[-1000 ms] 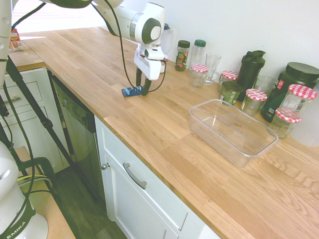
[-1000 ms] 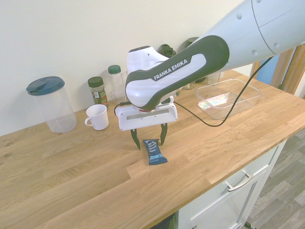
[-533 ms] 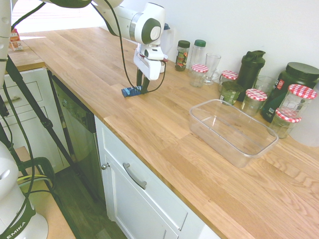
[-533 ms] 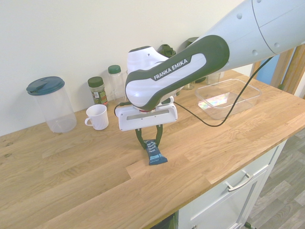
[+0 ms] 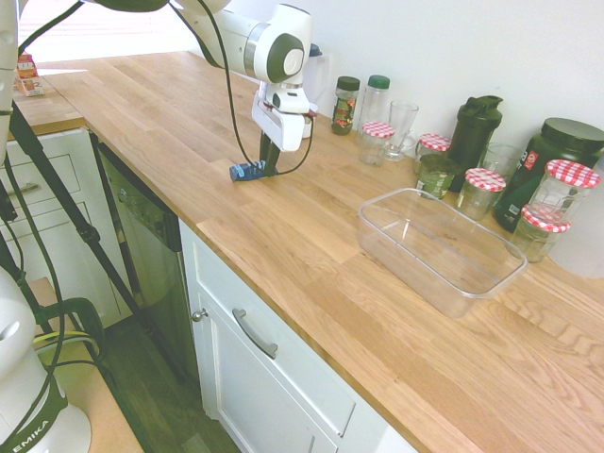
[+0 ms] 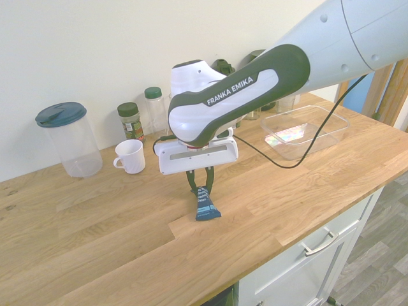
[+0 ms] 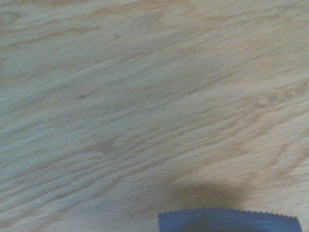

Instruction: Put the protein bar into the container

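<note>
The protein bar [image 6: 204,205] in its dark blue wrapper rests on the wooden counter, one end pinched and tilted up between the fingers. My gripper [image 6: 200,189] points straight down and is shut on the bar's upper end. From the other side, the protein bar [image 5: 247,171] lies near the middle of the counter's depth under the gripper [image 5: 267,165]. Its crimped wrapper end [image 7: 229,220] shows in the wrist view over bare wood. The clear plastic container [image 5: 440,248] stands empty further along the counter, also seen as the container [image 6: 305,130] behind the arm.
Spice jars [image 5: 346,104], a glass [image 5: 400,129], jars with red-checked lids [image 5: 484,192] and dark bottles [image 5: 475,130] line the wall behind the container. A white mug [image 6: 131,156] and a lidded clear jug [image 6: 68,139] stand near the wall beside the arm.
The fingers, wide apart on either side of the bar a second ago, have closed onto it. The bar's gripped end has tipped up a little.
</note>
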Robot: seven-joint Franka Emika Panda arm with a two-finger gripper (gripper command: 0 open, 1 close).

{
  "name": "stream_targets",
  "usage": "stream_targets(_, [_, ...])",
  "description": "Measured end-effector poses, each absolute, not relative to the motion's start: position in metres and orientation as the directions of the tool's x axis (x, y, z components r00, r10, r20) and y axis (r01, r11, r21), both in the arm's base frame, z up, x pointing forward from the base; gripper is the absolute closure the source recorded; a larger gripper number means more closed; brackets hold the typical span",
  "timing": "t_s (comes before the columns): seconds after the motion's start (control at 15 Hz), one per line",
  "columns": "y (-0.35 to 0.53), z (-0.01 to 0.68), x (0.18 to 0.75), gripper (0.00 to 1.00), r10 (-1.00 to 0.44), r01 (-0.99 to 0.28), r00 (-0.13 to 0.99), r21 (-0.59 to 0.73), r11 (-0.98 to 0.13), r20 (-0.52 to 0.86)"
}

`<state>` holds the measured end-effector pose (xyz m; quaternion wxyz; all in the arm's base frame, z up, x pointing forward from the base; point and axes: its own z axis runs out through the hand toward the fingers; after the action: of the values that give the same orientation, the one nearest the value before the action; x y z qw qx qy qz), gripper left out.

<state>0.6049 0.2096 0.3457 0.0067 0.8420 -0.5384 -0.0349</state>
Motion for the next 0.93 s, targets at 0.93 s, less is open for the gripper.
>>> stream_targets(0.93, [-0.083,0.518,0.544,1.00,-0.960,-0.969,0.233,-0.119,-0.216,-0.156])
